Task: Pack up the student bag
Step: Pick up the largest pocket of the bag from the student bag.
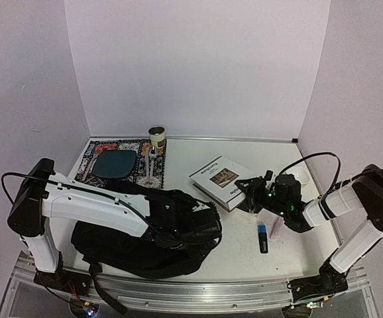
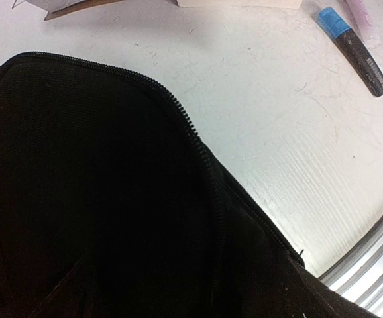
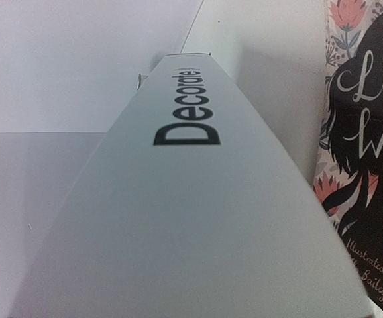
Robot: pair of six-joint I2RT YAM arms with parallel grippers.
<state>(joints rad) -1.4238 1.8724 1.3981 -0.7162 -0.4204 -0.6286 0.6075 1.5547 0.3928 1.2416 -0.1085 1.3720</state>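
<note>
student bag [image 1: 138,250]: lower left of top view, mouth facing right
left gripper [image 1: 178,232]: at bag mouth, fingers lost against black fabric, opening can't tell
right gripper [image 1: 252,191]: at right corner of white book [image 1: 219,177], grip can't tell
relation: book just right of bag, right arm nearer

And here's the student bag [image 1: 128,255]: big, black, floppy fabric, slumped flat at the near-left corner of the bench [image 1: 244,262], with its long side running along the near edge. Its right end is bunched and crumpled (too dark there to tell whether the mouth gapes). Up close, the black weave [image 2: 79,199] fills the left wrist view, and a zipper [image 2: 191,129] curves along its rim. One strap [image 1: 102,291] trails over the near edge.
</note>
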